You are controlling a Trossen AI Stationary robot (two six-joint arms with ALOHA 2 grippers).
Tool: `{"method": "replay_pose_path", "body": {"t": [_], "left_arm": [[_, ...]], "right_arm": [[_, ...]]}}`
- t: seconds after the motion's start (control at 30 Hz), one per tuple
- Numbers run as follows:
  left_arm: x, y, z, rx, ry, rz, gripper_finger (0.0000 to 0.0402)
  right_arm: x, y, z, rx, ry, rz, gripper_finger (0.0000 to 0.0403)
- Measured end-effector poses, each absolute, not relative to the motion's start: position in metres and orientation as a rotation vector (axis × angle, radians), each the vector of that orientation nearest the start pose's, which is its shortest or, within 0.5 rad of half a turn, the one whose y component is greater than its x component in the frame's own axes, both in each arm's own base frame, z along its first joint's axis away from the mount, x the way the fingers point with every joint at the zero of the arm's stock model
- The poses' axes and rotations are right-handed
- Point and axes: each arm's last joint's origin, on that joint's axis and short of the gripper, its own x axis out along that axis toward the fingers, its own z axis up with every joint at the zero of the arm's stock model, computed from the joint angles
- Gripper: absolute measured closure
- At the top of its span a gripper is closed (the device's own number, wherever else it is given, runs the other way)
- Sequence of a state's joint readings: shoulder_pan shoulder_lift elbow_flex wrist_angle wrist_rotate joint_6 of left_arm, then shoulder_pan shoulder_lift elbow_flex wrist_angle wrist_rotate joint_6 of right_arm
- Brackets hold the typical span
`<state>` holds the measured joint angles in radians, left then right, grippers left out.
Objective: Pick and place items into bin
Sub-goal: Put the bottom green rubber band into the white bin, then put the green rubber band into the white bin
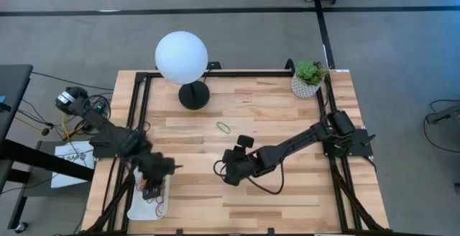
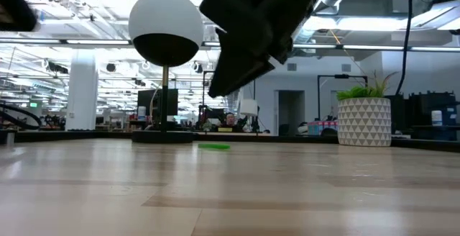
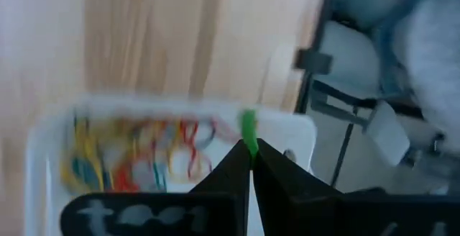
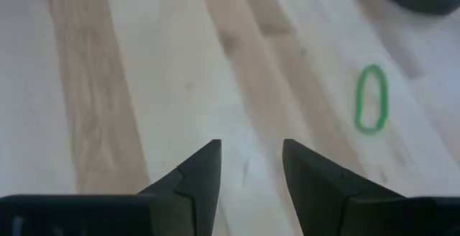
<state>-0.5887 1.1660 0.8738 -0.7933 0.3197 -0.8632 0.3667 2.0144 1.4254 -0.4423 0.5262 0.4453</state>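
Left end effector (image 3: 250, 162) is pinching a green band (image 3: 248, 129) over the bin (image 1: 136, 206), lower left; best releasing well inside the rim. Right end effector (image 4: 251, 165) is hanging apart near another green band (image 4: 372, 98) at desk (image 1: 302, 128) centre.

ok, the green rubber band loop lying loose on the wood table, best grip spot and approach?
Probably from straight above: the thin green rubber band lies flat on the wooden table as a narrow oval, so nothing stands up to pinch sideways. Set the open right gripper across the narrow width at mid-length, one finger outside each long side, and close to bunch both strands together.
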Motion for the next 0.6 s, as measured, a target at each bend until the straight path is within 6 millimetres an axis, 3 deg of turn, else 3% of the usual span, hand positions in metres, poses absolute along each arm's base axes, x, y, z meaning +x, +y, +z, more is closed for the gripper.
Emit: {"method": "replay_pose_path", "body": {"t": [0.2,0.33,0.6], "left_arm": [[0.14,-0.15,0.242,-0.686,1.515,0.009,0.0386],[0.129,-0.163,0.241,-0.696,1.492,0.036,0.0363],[0.128,-0.176,0.227,-0.601,1.531,0.063,0.0318]], "right_arm": [[0.39,0.141,0.174,-0.047,0.911,-0.334,0.0265],[0.389,0.142,0.174,-0.05,0.91,-0.33,0.0266],[0.39,0.142,0.174,-0.005,0.899,-0.353,0.0266]]}}
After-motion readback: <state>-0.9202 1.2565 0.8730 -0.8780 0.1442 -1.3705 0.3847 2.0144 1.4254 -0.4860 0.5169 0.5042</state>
